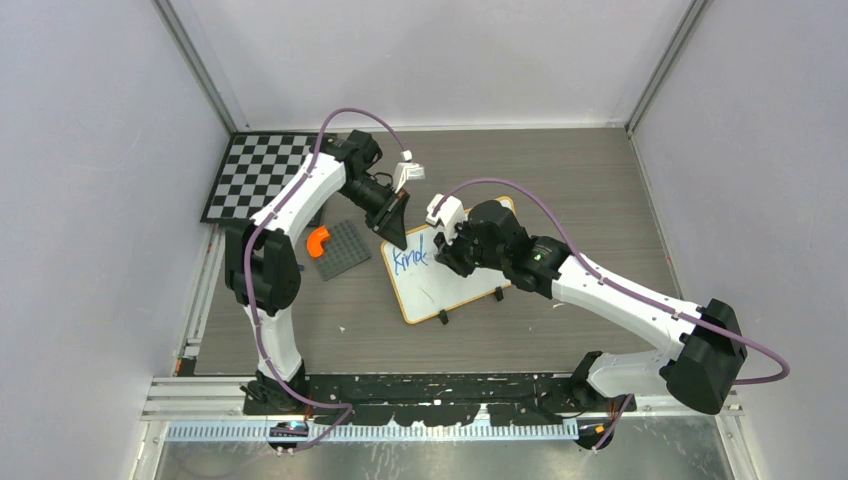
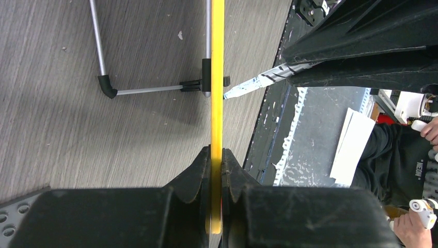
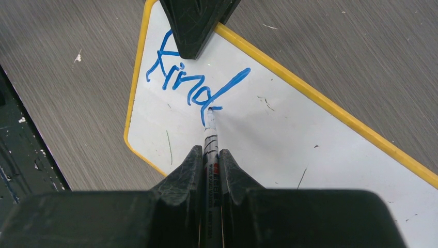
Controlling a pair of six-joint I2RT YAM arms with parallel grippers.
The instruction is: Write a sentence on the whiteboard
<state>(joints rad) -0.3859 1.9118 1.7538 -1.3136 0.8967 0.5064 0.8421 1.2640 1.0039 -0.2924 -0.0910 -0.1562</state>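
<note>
**Right arm mid-word on whiteboard, left arm pinning the frame**

Top view: whiteboard (image 1: 458, 282) is raised and tilted mid-table, skewed, its long side running from near-left to far-right. Blue writing (image 1: 410, 258) sits at the board's left end and only "kind" is written. Left gripper (image 1: 397, 225) comes in from the far left and is clamped on the board's far-left edge. Right gripper (image 1: 449, 250) is over the board just right of the writing, closed on a marker that is hard to make out here. Grey studded plate (image 1: 343, 250) with an orange piece (image 1: 318, 241) on it sits just left of the board. Checkerboard (image 1: 255, 175) is at the far-left corner of the table (image 1: 590, 190).

Left wrist: fingers are pinched tight on the yellow frame edge (image 2: 217, 77), seen edge-on. A black foot on a metal rod (image 2: 107, 87) rests on the table left of the frame. Marker tip (image 2: 257, 81) pokes in from the right, close to the frame.

Right wrist: jaws squeezed shut round the marker (image 3: 210, 142), tip touching the white surface at the bottom of the "d". Writing reads "kind" (image 3: 191, 82). Left fingertip (image 3: 195, 31) sits on the frame just beyond the "k". Faint dark stray marks (image 3: 169, 140) scattered on the board.
</note>
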